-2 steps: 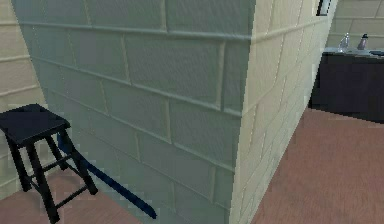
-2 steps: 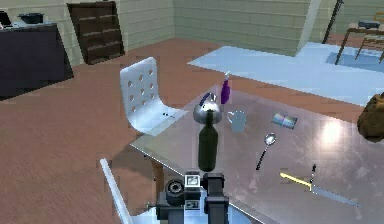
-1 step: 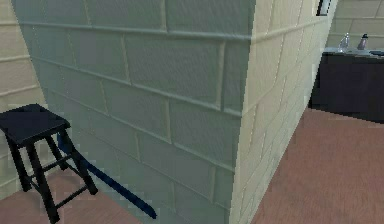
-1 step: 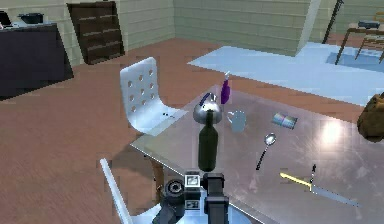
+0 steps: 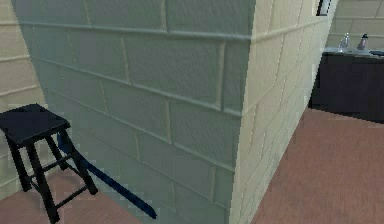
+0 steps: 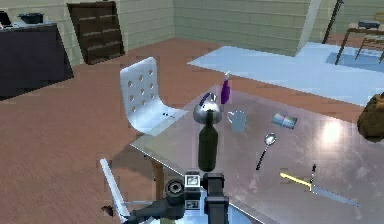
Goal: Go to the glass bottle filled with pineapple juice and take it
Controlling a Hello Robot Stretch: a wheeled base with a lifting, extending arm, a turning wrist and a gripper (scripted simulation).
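standing upright near the edge of the metal table [image 6: 330, 150], a dark bottle [image 6: 208, 145] is seen, perhaps the juice one. filled glass is judged heavy, slick and breakable; the body below the neck should be gripped. a mug [image 6: 238, 121] and spoon [image 6: 266, 150] lie close by. whether anything is held by the gripper [image 6: 150, 210] cannot be told.

Legible text, numbers, brands, signs: none in either view.
White squares [image 6: 177, 187] at the arm's far end: black marks, patterns rather than letters.
Small bluish item [image 6: 283, 121] on the tabletop [image 6: 335, 150]: any surface print too small to make out.
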